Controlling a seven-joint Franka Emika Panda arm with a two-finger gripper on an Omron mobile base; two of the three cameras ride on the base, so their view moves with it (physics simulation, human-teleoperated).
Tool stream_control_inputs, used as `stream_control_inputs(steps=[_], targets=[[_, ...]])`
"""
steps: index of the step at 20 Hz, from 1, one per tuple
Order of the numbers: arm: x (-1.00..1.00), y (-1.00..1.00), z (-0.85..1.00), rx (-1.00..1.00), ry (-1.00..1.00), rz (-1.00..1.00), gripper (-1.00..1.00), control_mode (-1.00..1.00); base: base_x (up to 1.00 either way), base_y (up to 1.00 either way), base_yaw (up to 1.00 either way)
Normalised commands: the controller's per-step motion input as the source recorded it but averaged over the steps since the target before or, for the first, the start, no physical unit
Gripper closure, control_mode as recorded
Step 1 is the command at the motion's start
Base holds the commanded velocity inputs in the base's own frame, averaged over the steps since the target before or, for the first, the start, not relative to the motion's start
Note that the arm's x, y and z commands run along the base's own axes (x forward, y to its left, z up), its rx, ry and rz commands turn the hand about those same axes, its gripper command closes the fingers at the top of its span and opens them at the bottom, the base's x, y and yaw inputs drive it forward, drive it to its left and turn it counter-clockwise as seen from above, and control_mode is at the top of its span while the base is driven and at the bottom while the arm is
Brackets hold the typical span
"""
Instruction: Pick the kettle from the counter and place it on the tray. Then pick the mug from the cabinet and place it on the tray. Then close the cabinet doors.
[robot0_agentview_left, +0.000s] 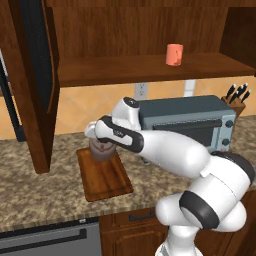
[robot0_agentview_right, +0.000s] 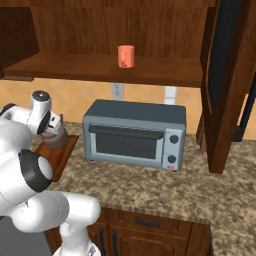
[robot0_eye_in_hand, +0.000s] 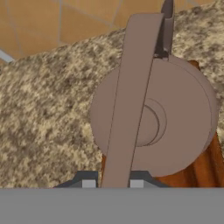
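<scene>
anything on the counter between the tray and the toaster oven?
No. In the left base view only the robot's arm crosses above that gap between the tray and the toaster oven; the counter there looks bare.

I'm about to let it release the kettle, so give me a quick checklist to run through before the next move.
1. Gripper shut on the kettle handle: ok.
2. Kettle over the tray: ok, near its back edge.
3. Kettle bottom resting on the tray: cannot tell.
4. Kettle upright: ok.
5. Mug waiting on the cabinet shelf: ok.
6. Cabinet doors open for the reach: ok.
</scene>
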Motion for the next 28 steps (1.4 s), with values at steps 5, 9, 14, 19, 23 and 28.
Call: stream_control_inputs(steps=[5, 9, 14, 19, 23, 28], targets=[[0.02, 0.16, -0.24, 0.00, -0.02, 0.00, 1.00, -1.00, 0.00, 0.00, 0.00], [0.00, 0.15, -0.16, 0.00, 0.00, 0.00, 1.00, -1.00, 0.00, 0.00, 0.00], [0.00, 0.01, -0.06, 0.02, 0.00, -0.02, 1.00, -1.00, 0.00, 0.00, 0.00], [-0.02, 0.03, -0.06, 0.02, 0.00, -0.07, 1.00, -1.00, 0.00, 0.00, 0.00], [-0.01, 0.18, -0.13, 0.00, 0.00, -0.11, -1.00, -1.00, 0.00, 0.00, 0.00], [0.00, 0.00, -0.07, 0.03, 0.00, -0.06, -1.00, -1.00, 0.00, 0.00, 0.00]])
